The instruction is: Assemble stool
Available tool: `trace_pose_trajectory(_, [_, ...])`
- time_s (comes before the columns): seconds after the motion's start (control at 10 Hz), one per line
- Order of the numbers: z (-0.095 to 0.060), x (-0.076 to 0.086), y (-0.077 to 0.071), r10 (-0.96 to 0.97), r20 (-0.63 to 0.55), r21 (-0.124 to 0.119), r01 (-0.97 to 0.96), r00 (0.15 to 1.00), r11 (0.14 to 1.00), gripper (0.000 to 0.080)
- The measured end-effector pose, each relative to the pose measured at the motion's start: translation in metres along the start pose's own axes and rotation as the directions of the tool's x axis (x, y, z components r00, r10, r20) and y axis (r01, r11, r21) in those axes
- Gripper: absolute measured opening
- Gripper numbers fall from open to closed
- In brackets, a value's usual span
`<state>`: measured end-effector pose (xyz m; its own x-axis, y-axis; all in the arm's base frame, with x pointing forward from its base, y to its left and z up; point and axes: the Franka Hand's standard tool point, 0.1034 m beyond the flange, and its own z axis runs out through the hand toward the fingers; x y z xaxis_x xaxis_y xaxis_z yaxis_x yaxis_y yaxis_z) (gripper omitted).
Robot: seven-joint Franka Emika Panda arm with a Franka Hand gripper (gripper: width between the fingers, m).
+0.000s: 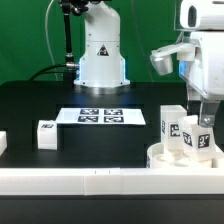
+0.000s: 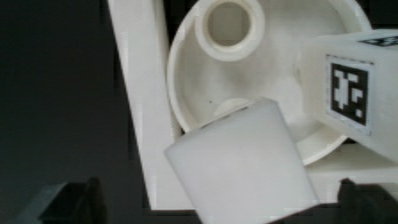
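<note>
A black worktop (image 1: 60,100) spreads before a green backdrop, with a long white border rail (image 1: 80,182) along its near edge. The marker board (image 1: 100,116) lies mid-worktop. At the exterior view's right, the round seat (image 1: 168,157) rests against the rail, two tagged legs (image 1: 172,127) standing on it. A loose leg (image 1: 46,134) sits well apart. The tool (image 1: 203,122) hovers above the seat, released, jaws wide, grasping nothing.

The arm (image 1: 190,45) reaches down at the exterior view's right, its wrist pointing straight at the table. The gripper (image 1: 203,120) hangs with jaws spread wide, holding nothing; its dark fingertips (image 2: 68,200) show blurred in the wrist view.
</note>
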<state>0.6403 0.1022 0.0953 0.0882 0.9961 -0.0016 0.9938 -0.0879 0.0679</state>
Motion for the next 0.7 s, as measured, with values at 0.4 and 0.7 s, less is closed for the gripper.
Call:
trace_pose_trajectory(0.4, [0.0055, 0.0046, -0.0029, -0.223, 0.033, 0.007, 0.223, 0.974, 0.975, 0.0649])
trace_pose_trajectory(0.7, [0.0079, 0.0058, -0.0045, -0.215, 0.032, 0.011, 0.214, 0.976, 0.977, 0.0638])
